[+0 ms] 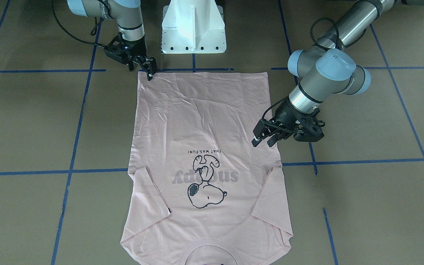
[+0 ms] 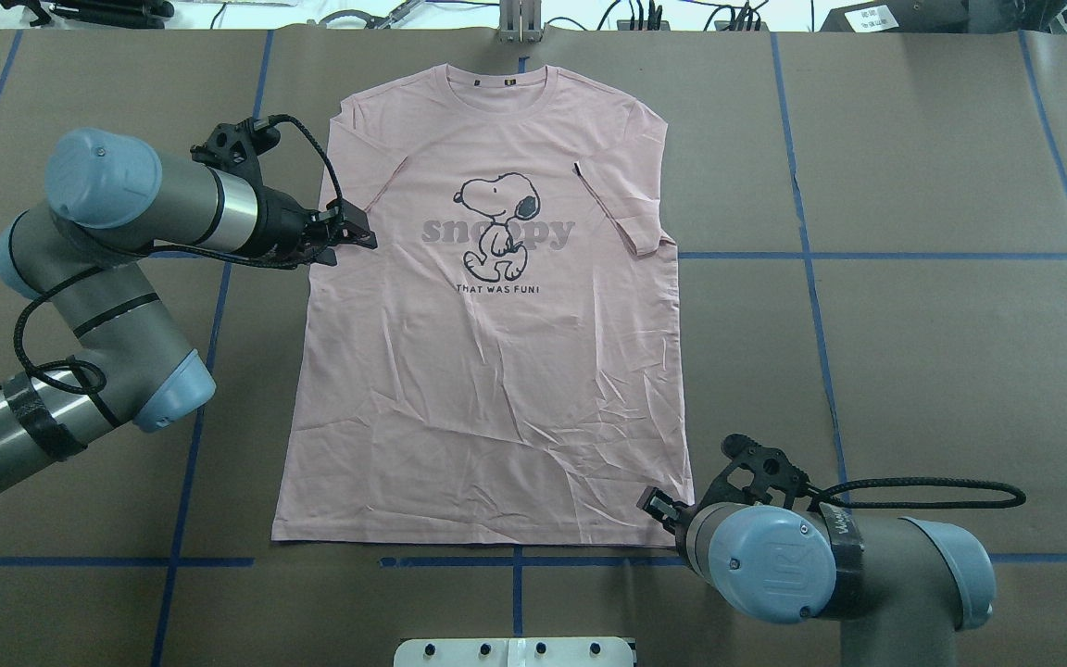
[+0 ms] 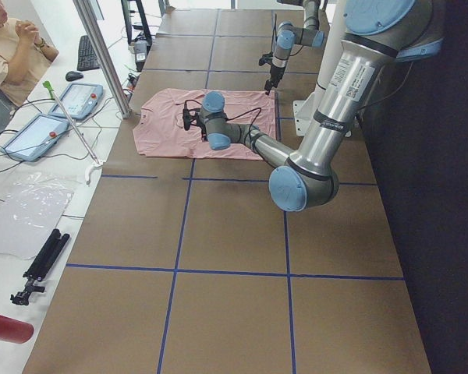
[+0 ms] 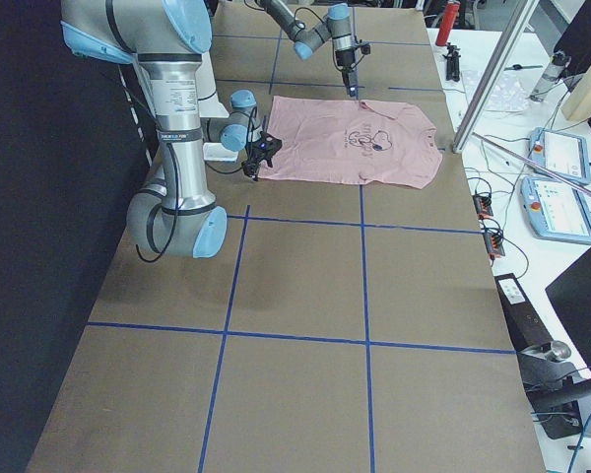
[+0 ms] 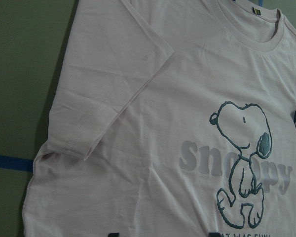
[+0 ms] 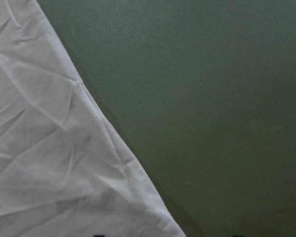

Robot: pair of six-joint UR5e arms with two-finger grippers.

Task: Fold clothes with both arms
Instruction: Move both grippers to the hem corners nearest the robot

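Two grippers waited with jaws apart, the left gripper (image 1: 263,142) over one side edge of the T-shirt (image 1: 204,121) and the right gripper (image 1: 151,72) at a hem corner. That T-shirt lay flat, print up, on the table (image 1: 31,121), apparently so each could pinch an edge.

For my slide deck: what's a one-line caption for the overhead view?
Pink Snoopy T-shirt spread flat, print up; left gripper by one sleeve, right gripper at a hem corner.
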